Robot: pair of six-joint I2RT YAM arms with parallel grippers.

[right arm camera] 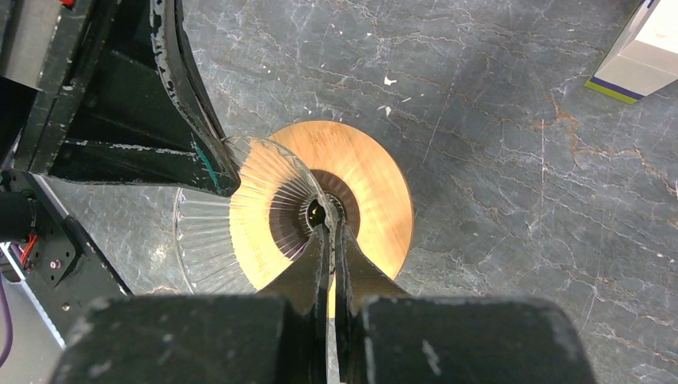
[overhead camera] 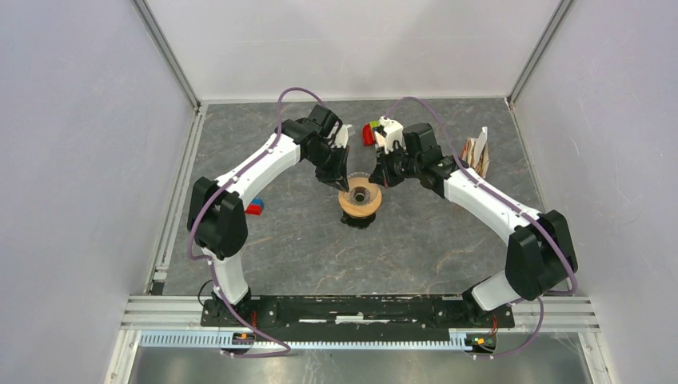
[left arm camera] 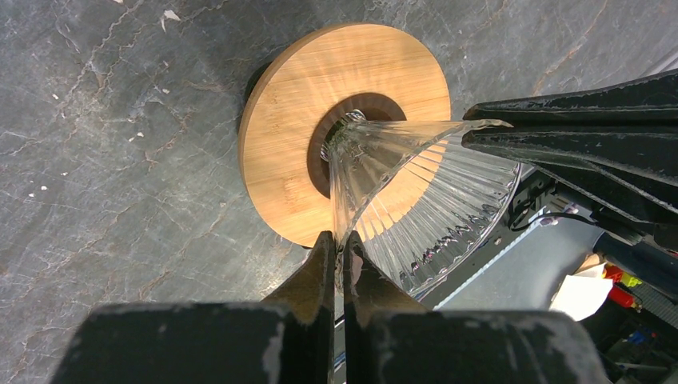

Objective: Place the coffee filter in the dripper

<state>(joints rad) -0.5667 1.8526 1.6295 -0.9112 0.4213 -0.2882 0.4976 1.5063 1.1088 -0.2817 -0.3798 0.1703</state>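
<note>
The dripper point(overhead camera: 360, 200), a round tan wooden ring with the clear ribbed coffee filter in it, stands mid-table between my two arms. My left gripper point(overhead camera: 342, 182) is shut on the coffee filter's clear rim from the left; in the left wrist view its gripper point(left arm camera: 342, 244) pinches the thin wall. From the right, my right gripper point(overhead camera: 382, 178) is shut on the opposite rim, its gripper point(right arm camera: 329, 232) closed on the filter's edge above the tan ring point(right arm camera: 376, 192). A white and brown fan-shaped paper piece point(overhead camera: 477, 154) stands at the back right, apart from both grippers.
A red block with a green piece point(overhead camera: 368, 134) lies behind the dripper. A blue and red block point(overhead camera: 254, 208) sits by the left arm. A white box with a green and navy edge point(right arm camera: 644, 48) shows in the right wrist view. Walls enclose the table.
</note>
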